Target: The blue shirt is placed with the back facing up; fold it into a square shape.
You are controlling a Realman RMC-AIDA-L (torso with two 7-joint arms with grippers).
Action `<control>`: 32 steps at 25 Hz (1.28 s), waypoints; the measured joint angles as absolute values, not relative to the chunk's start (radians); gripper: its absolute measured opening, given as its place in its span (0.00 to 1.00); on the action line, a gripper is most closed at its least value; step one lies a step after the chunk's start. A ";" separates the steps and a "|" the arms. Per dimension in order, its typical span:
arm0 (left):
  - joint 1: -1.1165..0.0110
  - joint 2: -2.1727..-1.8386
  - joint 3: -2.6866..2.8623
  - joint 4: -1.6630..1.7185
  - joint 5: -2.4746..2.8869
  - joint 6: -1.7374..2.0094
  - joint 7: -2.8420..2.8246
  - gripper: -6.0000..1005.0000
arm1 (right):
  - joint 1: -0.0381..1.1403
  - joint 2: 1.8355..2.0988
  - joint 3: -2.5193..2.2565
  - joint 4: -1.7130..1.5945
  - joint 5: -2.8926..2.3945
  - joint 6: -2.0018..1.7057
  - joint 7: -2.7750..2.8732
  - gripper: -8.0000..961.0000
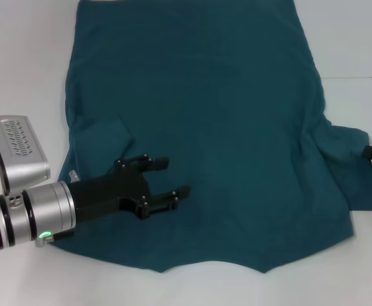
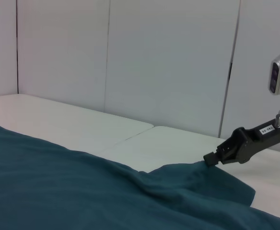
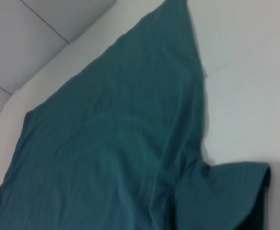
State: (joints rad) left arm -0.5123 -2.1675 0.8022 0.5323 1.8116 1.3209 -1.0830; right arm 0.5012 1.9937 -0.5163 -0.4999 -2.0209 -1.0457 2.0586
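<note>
Left tool hovers open-jawed over the blue shirt, which lies flat on the desk. Right tool seemingly pinches the shirt's right sleeve; a weak pinch could drop it mid-fold.

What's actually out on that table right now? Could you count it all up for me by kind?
Blue shirt: 1, spread flat on the white table.
Robot grippers: 2, the left gripper over the shirt with jaws open, the right gripper at the shirt's sleeve edge.
Total: 3 things.
</note>
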 joint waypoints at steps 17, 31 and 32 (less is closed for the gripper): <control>-0.511 -2.167 0.802 0.527 1.812 1.322 -1.094 0.73 | 0.501 1.949 -0.498 -0.510 -1.969 -1.026 1.983 0.01; -0.512 -2.168 0.798 0.526 1.809 1.324 -1.107 0.73 | 0.568 1.910 -0.530 -0.518 -1.982 -1.021 1.941 0.01; -0.512 -2.168 0.798 0.526 1.808 1.324 -1.108 0.73 | 0.574 1.908 -0.530 -0.518 -1.983 -1.020 1.940 0.01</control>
State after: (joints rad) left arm -0.5123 -2.1676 0.7979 0.5261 1.8081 1.3238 -1.1076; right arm 0.5736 1.9077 -0.5303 -0.5181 -1.9831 -1.0205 1.9397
